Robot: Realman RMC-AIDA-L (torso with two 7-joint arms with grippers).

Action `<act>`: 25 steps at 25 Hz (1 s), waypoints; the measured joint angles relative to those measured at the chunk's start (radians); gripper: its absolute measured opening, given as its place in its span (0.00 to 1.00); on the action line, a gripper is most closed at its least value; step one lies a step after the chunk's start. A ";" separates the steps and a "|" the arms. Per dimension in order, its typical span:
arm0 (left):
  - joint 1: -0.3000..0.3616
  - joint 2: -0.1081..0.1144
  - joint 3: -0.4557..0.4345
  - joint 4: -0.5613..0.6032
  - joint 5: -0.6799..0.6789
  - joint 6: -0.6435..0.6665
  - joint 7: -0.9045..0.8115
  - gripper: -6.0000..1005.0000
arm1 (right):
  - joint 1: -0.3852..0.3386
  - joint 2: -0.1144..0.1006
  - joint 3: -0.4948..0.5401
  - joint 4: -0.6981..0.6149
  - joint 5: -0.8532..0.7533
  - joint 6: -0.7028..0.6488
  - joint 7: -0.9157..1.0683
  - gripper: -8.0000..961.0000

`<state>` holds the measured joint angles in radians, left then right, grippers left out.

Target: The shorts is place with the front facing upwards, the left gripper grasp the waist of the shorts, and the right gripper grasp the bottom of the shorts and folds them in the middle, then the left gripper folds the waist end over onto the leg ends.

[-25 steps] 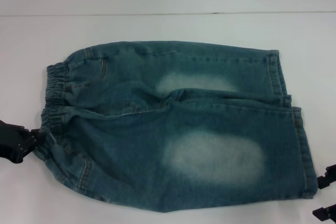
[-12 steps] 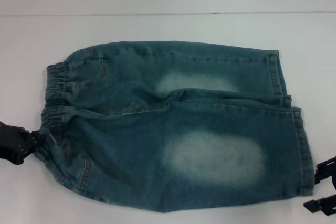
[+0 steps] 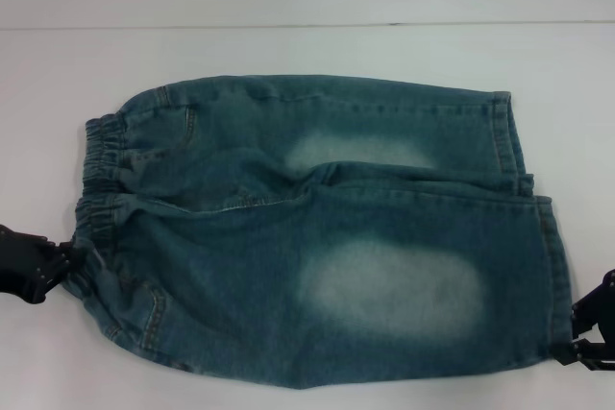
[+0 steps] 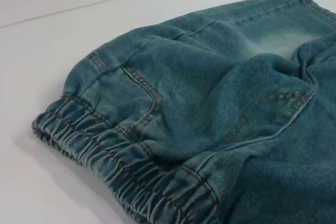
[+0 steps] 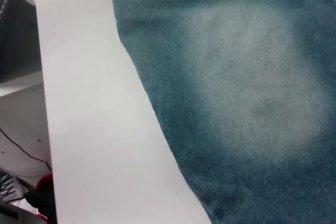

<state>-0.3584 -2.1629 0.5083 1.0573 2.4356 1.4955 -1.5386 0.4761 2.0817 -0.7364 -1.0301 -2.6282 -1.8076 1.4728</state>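
Where spread on the white desk (image 3: pixel 307 45): shorts (image 3: pixel 317 237) flat, waist toward the robot's left, legs toward the robot's right.
Waist of the shorts (image 3: pixel 101 180): puckered elastic band along the left edge; in the left wrist view (image 4: pixel 121 166) gathered into folds, resting on the desk.
Bottom of the shorts (image 3: pixel 548 266): straight stitched hems at the right edge; near leg hem overlapping the far leg hem.
Faded patches: one pale area on each leg, the larger on the near leg (image 3: pixel 394 290); same patch filling part of the right wrist view (image 5: pixel 252 87).
Pocket seam (image 4: pixel 142 85): orange-brown stitching just behind the waistband, visible in the left wrist view.
Left gripper (image 3: pixel 60 261): at the near-left corner of the waistband, touching the fabric, tips pinched on the band's edge.
Right gripper (image 3: pixel 588 333): at the near-right corner, beside the near leg hem, partly cut off by the frame edge; upper and lower fingers apart, cloth contact not certain.
Desk edge: visible in the right wrist view, with dark equipment and cables (image 5: pixel 21 187) beyond it.
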 joint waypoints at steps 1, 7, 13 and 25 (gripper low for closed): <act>0.000 0.000 0.001 0.000 0.000 0.000 -0.001 0.05 | -0.002 0.000 0.000 0.001 0.000 0.000 -0.005 0.40; 0.001 0.000 0.011 0.000 0.002 0.006 -0.006 0.06 | -0.004 0.000 -0.005 0.015 -0.003 0.000 -0.015 0.17; 0.001 0.002 0.013 0.006 0.007 0.027 -0.024 0.06 | -0.013 -0.014 0.052 0.008 0.009 -0.076 -0.073 0.09; 0.036 0.001 -0.007 0.103 0.141 0.220 -0.089 0.06 | -0.071 -0.021 0.099 -0.031 0.005 -0.164 -0.161 0.05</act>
<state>-0.3220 -2.1615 0.5016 1.1599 2.5767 1.7157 -1.6272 0.4050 2.0603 -0.6377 -1.0608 -2.6233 -1.9713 1.3115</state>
